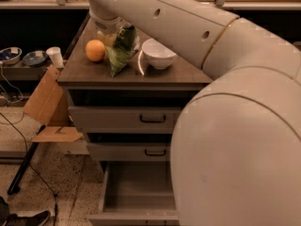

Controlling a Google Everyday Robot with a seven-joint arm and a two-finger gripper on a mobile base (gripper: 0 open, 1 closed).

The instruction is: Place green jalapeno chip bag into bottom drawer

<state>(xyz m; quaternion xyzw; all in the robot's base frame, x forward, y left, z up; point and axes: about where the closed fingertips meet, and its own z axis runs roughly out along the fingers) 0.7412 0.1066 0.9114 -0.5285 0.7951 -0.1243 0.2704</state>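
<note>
The one camera is looking from high up, behind the arm (225, 126), and is pointing forward and steeply down. The arm's near link is filling the right half of the frame, very close to the lens. The camera is facing the cabinet (117, 119) front-on, with the worktop (84, 72) in the upper middle and the open bottom drawer (136, 192) at the lower edge. The gripper (110, 32) is hanging farthest from the lens, at the worktop's back left, beside the bag (120, 53).

No readable text is showing anywhere. The print on the green jalapeno chip bag (118, 58) is appearing only as pale patterning, without legible letters. The gripper (113, 36), sitting at the bag's upper end above the counter (164, 75), is carrying no readable marking either.
</note>
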